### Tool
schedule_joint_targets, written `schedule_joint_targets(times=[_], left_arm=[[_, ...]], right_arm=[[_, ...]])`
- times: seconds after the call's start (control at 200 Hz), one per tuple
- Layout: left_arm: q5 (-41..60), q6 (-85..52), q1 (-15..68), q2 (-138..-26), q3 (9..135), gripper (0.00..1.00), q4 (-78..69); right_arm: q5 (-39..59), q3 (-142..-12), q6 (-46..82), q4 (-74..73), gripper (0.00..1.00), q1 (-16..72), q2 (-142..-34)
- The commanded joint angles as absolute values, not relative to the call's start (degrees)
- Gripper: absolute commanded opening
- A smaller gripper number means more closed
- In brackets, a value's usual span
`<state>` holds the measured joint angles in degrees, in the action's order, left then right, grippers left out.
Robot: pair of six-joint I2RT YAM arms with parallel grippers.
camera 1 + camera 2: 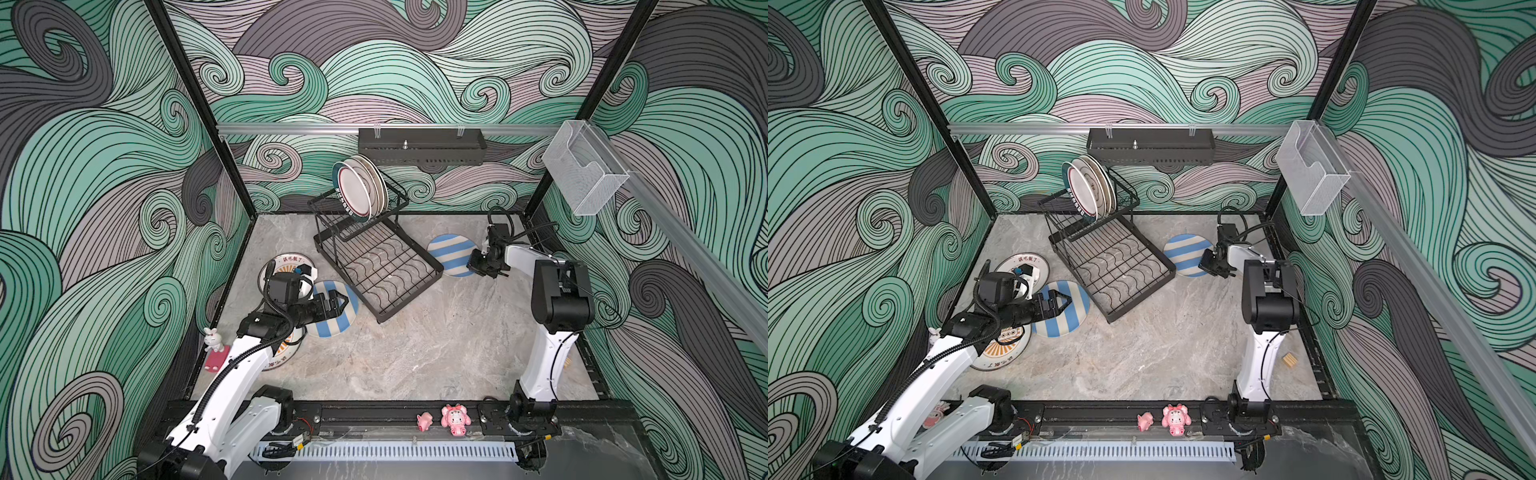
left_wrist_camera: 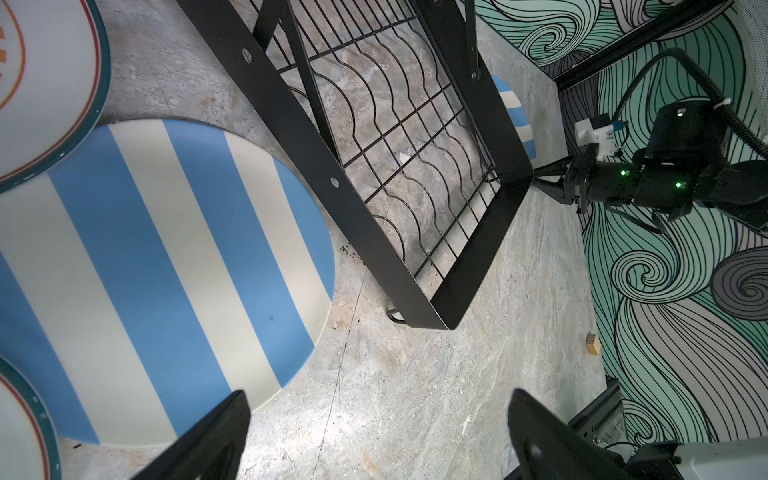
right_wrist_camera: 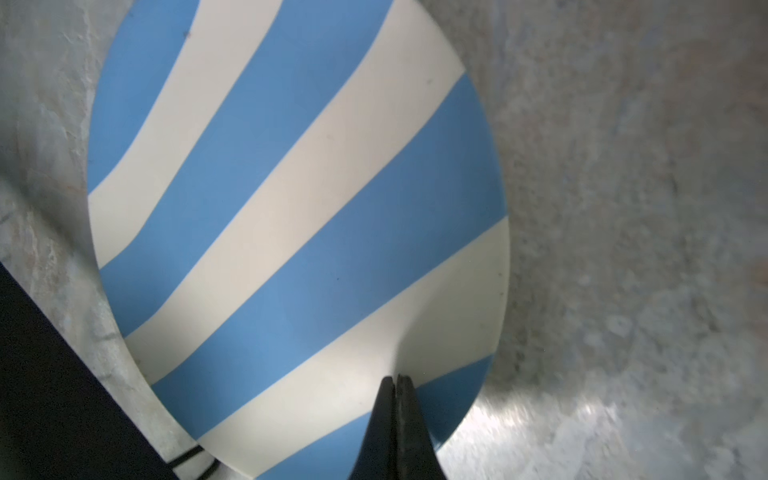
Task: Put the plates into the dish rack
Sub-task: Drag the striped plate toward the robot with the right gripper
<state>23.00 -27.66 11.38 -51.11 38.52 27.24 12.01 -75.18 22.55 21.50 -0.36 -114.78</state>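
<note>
Several plates point(image 1: 359, 187) are standing upright in the upper basket of the dish rack point(image 1: 411, 296). One blue-striped plate point(image 3: 291, 216) is lying flat on the table point(image 1: 436, 353) just beside the rack's tray; the right gripper point(image 3: 397, 380) is sitting at its rim, jaws pressed together, holding nothing. A second striped plate point(image 2: 166, 270) is lying at the tray's opposite side, with the left gripper point(image 2: 379, 395) above its edge, jaws spread wide and empty

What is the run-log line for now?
left gripper: open over blue-cream striped round plate | right gripper: shut at other striped plate | black wire dish rack: upright plates loaded
</note>
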Motion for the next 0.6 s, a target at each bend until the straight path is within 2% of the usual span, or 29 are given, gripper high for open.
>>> schedule_joint_targets(times=[0.0, 0.36, 0.595], left_arm=[[25.9, -27.3, 11.2, -50.2, 38.5, 0.99, 26.5], [27.7, -27.9, 11.2, -49.3, 38.1, 0.99, 26.6], [28.7, -28.2, 11.3, -48.8, 37.7, 0.99, 26.3]], right_arm=[[13.0, -70.2, 22.5, 21.5, 0.0, -0.7, -110.8], [17.4, -49.7, 24.8, 16.7, 0.0, -0.4, -96.6], [17.7, -41.2, 26.2, 17.1, 0.0, 4.3, -88.7]])
